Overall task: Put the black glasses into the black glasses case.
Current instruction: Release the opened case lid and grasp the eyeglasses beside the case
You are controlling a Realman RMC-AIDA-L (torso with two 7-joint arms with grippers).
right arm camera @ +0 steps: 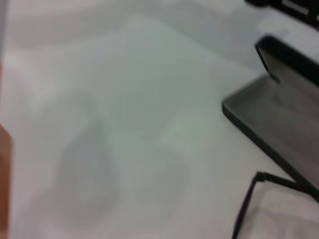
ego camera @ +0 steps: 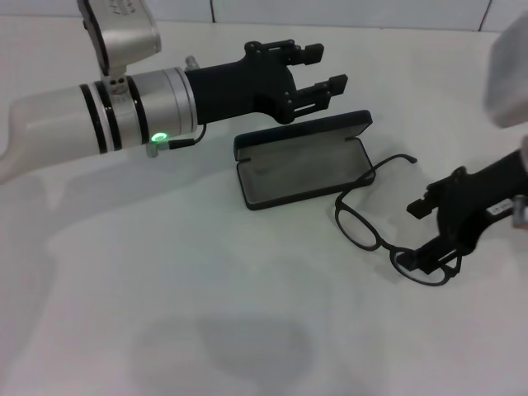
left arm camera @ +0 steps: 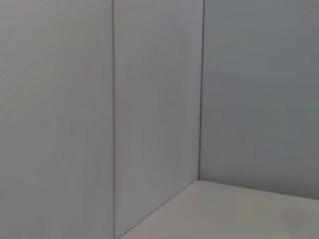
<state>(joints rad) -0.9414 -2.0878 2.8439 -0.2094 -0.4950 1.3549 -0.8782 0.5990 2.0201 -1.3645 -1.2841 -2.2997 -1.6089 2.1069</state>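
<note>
Now you see the black glasses [ego camera: 373,216] lying unfolded on the white table [ego camera: 165,313] toward its right edge, beside the open black glasses case [ego camera: 301,161]; right gripper [ego camera: 422,235] hovers open over their frame, left gripper [ego camera: 318,70] released above the case lid.

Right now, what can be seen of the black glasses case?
The black glasses case is an oblong hard case with rounded corners, matte black outside and lined in dark grey felt. It lies open on the white table, with the tray flat and the hinged lid raised on its far side. It is empty. The glasses lie on the table beside its right end, one temple close to its corner. The left tool hangs open just behind the lid.
</note>
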